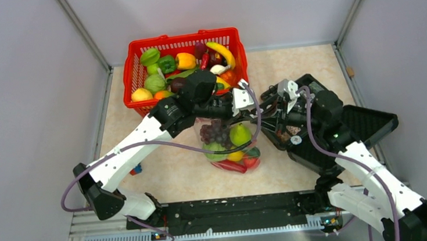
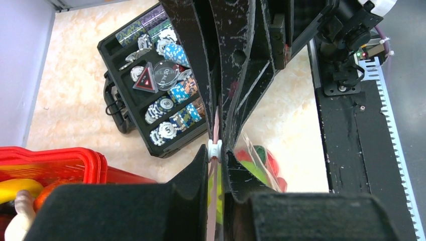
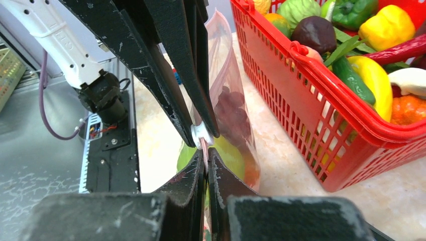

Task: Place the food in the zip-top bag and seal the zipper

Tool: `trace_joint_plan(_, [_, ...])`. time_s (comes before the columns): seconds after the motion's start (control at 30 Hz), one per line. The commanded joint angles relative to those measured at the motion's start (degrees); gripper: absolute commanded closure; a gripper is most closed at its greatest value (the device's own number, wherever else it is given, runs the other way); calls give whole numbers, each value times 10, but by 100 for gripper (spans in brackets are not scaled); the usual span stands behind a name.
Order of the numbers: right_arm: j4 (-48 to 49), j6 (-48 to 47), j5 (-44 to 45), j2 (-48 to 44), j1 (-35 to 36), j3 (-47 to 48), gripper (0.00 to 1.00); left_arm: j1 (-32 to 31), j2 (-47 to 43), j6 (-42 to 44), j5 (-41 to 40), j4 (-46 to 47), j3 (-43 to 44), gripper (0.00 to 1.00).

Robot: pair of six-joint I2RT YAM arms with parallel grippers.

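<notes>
Red plastic comes first on the left: the basket [image 1: 182, 37] sits at the far side of the table, heaped with toy fruit that is not part of the load.

Just in front of it, the left gripper [image 2: 216, 159] has its fingers nearly together, pinched on the thin pink zipper [image 2: 216, 123] at the small white slider [image 2: 215, 149].

Below that pinch sits the clear bag [image 1: 260, 162], mid-table between the two arms. The food is already inside: grapes [image 1: 214, 132], a pear [image 1: 240, 134] and a chili [image 1: 230, 166] among the pieces.

The right gripper [image 3: 206, 160] meets the same strip from the other side. Its fingers are fully closed on the zipper right beside the slider, tip to tip with the left pair.

The black case [image 1: 368, 120] lies open further right, close to the right arm.

The main risk, as I judge it, is crowding. Both pairs of fingers hold almost the same spot, so a sideways pull could knock them together or drag the slider off its track. The strip is thin and slick, and it may slide out of one pinch and leave the mouth partly open. How much is sealed cannot be told from these views.

The loaded bag may also tip and spill food if its top is tugged, and a wide sweep could clip the basket or the case.
</notes>
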Motion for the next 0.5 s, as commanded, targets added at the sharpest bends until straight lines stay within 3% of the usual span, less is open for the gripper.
trace_joint_plan(0.0, [-1,-21,33,-34,4,-2,100,1,-49,-4,-40,12,-26,100])
trace_joint_plan(0.37, [26,5,18,-25,4,-9,100,16,-103,-19,-49,39,-77,100])
trace_joint_plan(0.43, [27,11,3,-25,4,-3,80,16,-99,-27,-31,46,-69,100])
trace_joint_plan(0.47, [20,11,0,-24,4,3,65,16,-97,-31,-24,48,-66,100])
